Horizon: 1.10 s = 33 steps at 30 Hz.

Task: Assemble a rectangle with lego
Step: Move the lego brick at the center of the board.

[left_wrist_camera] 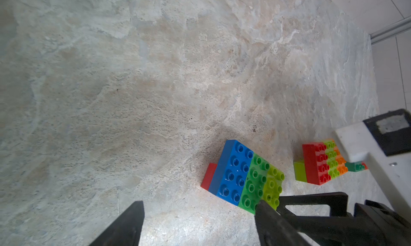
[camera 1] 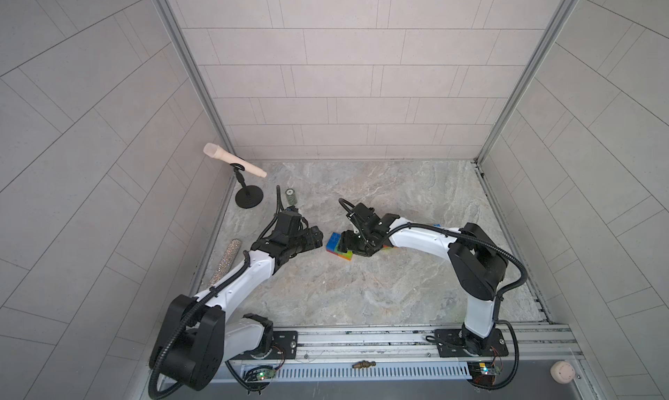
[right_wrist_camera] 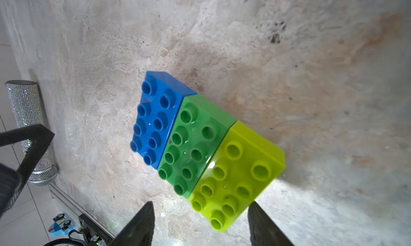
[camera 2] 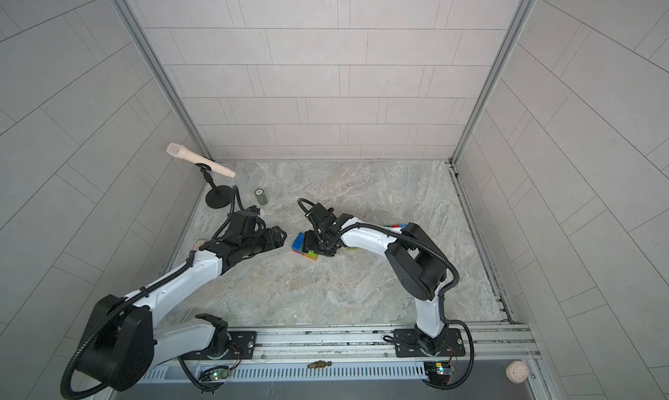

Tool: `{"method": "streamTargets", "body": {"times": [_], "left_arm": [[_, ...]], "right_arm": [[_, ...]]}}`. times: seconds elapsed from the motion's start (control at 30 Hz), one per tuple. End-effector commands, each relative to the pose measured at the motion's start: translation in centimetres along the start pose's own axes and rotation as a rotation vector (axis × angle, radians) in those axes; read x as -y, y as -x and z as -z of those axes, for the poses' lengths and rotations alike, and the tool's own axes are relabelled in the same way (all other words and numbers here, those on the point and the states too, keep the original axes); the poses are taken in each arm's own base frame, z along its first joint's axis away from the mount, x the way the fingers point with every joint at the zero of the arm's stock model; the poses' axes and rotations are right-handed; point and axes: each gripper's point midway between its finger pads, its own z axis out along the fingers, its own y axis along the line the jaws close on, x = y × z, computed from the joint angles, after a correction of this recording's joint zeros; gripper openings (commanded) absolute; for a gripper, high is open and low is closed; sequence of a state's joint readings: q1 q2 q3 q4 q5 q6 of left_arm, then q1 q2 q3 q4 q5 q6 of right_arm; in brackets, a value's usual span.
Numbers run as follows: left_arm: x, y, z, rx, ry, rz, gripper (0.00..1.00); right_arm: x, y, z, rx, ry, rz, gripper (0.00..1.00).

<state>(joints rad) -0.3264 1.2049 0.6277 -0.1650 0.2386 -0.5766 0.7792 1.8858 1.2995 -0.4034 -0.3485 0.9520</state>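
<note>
A joined slab of lego (left_wrist_camera: 244, 178) lies on the stone tabletop with its studs up: a blue (right_wrist_camera: 155, 118), a dark green (right_wrist_camera: 191, 144) and a lime brick (right_wrist_camera: 235, 178) side by side, and a red brick (left_wrist_camera: 209, 177) showing underneath. In both top views it sits mid-table (camera 1: 335, 244) (camera 2: 298, 244). My right gripper (right_wrist_camera: 201, 206) is open just over the slab's lime end, one corner lying between its fingers with gaps on both sides. My left gripper (left_wrist_camera: 200, 211) (camera 1: 320, 239) is open and empty, just left of the blue end. A second lego cluster (left_wrist_camera: 320, 164), red, lime and orange, lies beyond, mostly under my right arm.
A microphone on a black stand (camera 1: 235, 163) and a small dark green cylinder (camera 1: 290, 196) stand at the back left. A glittery tube (camera 1: 226, 260) lies along the left wall. Tiled walls close three sides, and a metal rail (camera 1: 362, 338) runs along the front.
</note>
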Motion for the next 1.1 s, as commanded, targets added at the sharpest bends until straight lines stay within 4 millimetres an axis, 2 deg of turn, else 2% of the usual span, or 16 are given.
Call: {"method": "streamTargets", "body": {"times": [0.0,0.17,0.53,0.87,1.07], "left_arm": [[1.4,-1.0,-0.7,-0.053,-0.092,0.013,0.85],[2.2,-2.0,-2.6,-0.14,-0.137,0.019,0.82],[2.7,-1.8,-4.5,-0.163,-0.159,0.005,0.78],[2.8,-1.6,-5.0,-0.167,-0.16,0.002,0.76],[2.9,-1.3,-5.6,-0.169,-0.161,0.006,0.75]], "right_arm": [[1.0,-0.5,0.4,-0.022,-0.043,0.029,0.67],[1.1,-0.6,-0.1,-0.019,-0.027,0.005,0.62],[-0.1,0.7,-1.9,-0.017,0.008,-0.009,0.57],[-0.3,3.1,-2.8,-0.026,-0.011,0.038,0.56],[0.5,3.9,-3.4,-0.031,-0.029,0.06,0.56]]}}
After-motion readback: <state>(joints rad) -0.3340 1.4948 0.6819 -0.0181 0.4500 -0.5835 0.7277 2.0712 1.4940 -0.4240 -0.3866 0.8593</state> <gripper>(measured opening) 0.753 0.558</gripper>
